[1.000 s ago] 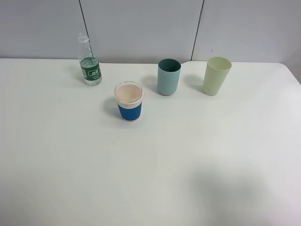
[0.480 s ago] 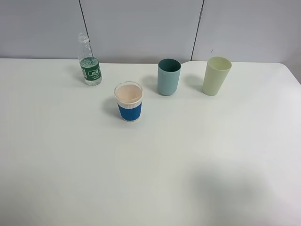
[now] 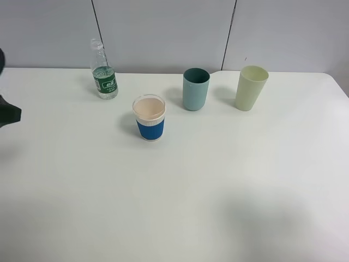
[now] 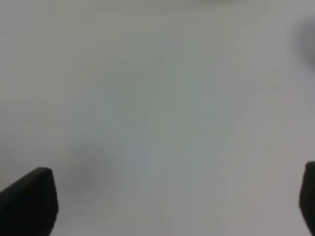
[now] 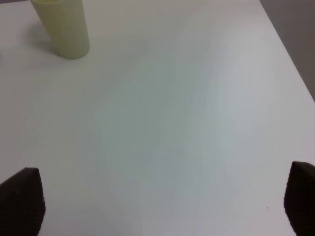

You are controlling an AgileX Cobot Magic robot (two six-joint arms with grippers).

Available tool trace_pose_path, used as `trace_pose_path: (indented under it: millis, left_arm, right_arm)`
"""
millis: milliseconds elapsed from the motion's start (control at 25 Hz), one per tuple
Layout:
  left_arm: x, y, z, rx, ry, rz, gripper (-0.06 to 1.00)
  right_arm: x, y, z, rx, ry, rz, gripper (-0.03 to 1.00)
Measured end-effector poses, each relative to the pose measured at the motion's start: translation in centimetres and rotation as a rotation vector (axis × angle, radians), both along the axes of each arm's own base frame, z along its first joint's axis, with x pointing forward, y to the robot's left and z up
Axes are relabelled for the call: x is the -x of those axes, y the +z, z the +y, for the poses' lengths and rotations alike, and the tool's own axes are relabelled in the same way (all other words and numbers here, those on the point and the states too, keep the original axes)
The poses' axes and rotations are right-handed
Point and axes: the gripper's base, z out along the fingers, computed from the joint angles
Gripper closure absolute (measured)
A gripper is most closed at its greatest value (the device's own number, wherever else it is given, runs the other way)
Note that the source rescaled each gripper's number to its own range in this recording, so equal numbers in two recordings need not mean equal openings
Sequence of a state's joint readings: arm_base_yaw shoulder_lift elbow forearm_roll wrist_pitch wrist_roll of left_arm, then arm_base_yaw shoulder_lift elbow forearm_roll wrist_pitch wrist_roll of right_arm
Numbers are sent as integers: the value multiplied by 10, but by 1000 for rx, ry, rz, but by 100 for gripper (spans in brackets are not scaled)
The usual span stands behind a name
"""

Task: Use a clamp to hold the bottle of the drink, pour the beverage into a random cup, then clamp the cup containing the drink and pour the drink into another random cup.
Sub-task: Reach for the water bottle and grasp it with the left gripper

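A clear drink bottle [image 3: 103,76] with a green label stands upright at the back left of the white table [image 3: 174,191]. A blue-sleeved white cup [image 3: 149,118] stands in front of it. A teal cup [image 3: 196,89] and a pale green cup [image 3: 251,87] stand to its right; the pale green cup also shows in the right wrist view [image 5: 61,27]. My left gripper [image 4: 172,206] is open over bare table, and part of that arm shows at the far left edge [image 3: 6,112]. My right gripper [image 5: 162,206] is open, well short of the pale green cup.
A grey panelled wall [image 3: 174,33] runs behind the table. The table's right edge [image 5: 290,59] shows in the right wrist view.
A dark part of my left arm has come into the exterior view at the far left edge. The bottle and cups have not moved.
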State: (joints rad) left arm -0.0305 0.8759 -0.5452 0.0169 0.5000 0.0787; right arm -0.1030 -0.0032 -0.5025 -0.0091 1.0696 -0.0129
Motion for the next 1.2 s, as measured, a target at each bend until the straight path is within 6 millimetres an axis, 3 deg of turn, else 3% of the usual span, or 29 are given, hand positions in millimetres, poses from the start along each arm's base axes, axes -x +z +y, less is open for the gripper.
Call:
trace_pose_path:
  millis: [320,480,720,1200]
  left_arm:
    - [-46,-44,-2,-5,-5,121,-6]
    - [-58,-54,-2,-3,-6,103,-6]
    - [-81,-78,-3,-27,-40,-16,-6]
    - [-105,-120,-13,-22,-158,-177,-6]
  right_arm:
    - [0,0,0,0,0,0,4]
    - [0,0,0,0,0,0,4]
    - [0,0,0,0,0,0,4]
    - [0,0,0,0,0,0,4]
